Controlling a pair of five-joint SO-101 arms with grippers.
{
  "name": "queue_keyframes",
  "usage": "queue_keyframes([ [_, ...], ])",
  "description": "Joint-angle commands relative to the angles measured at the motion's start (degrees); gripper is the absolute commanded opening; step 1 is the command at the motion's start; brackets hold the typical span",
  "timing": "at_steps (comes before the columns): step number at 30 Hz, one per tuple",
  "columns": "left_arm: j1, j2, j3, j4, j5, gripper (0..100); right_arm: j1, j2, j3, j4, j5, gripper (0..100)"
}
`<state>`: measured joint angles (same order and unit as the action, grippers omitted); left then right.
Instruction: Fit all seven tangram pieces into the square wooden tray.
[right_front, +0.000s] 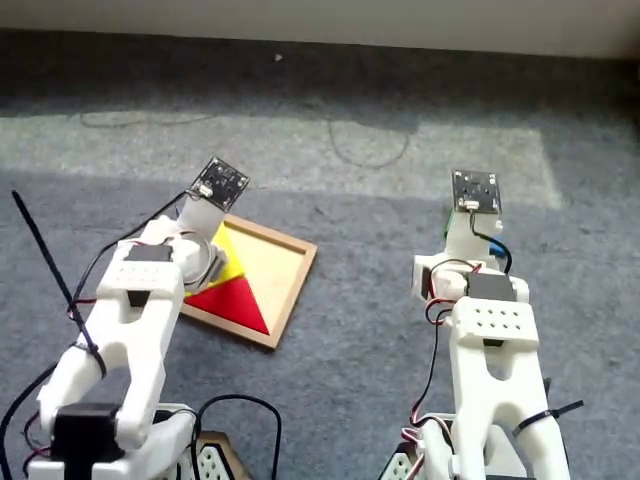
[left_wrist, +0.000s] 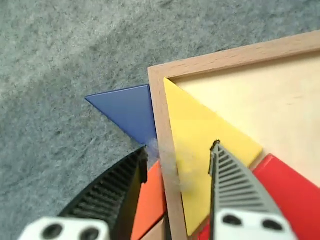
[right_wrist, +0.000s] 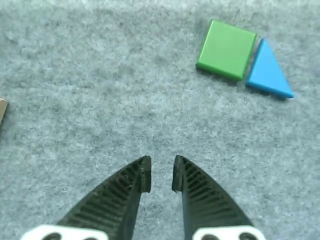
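Surface: grey carpet-like surface (right_front: 400, 330).
Left fingers (left_wrist: 232, 190): apart, astride the wooden tray (left_wrist: 157, 115) rim, gripping nothing.
Inside tray: yellow triangle (left_wrist: 200, 135) in the corner, touching the red triangle (left_wrist: 290, 185).
Outside rim: dark blue triangle (left_wrist: 127, 107) and orange piece (left_wrist: 150, 200), against it.
Right fingers (right_wrist: 125, 195): narrowly apart, empty.
Beyond: green square (right_wrist: 226, 49) just beside light blue triangle (right_wrist: 266, 70).

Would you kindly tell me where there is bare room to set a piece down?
Free: the tray's floor beyond the yellow triangle and red triangle; carpet between the right gripper and green square. Crowded: tray corner by the left gripper.
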<state>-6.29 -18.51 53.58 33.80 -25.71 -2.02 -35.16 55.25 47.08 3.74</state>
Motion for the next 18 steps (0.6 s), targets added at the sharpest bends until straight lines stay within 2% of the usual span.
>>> queue_keyframes([
  [1,-0.8,-8.5,-0.3,5.5,-0.4,21,0.4,-1.5,-0.1,-1.5,0.1,8.0],
  [5,-1.4,-18.6,-0.1,9.2,-0.1,21,0.4,-1.5,-0.1,-1.5,0.1,8.0],
  [9,-4.0,-25.7,0.0,9.6,2.2,21,0.4,-1.5,-0.1,-1.5,0.1,8.0],
  [12,-6.3,-26.7,-0.6,9.6,7.1,21,0.4,-1.5,-0.1,-1.5,0.1,8.0],
  [18,-8.4,-26.6,-0.3,10.1,7.8,21,0.4,-1.5,-0.1,-1.5,0.1,8.0],
])
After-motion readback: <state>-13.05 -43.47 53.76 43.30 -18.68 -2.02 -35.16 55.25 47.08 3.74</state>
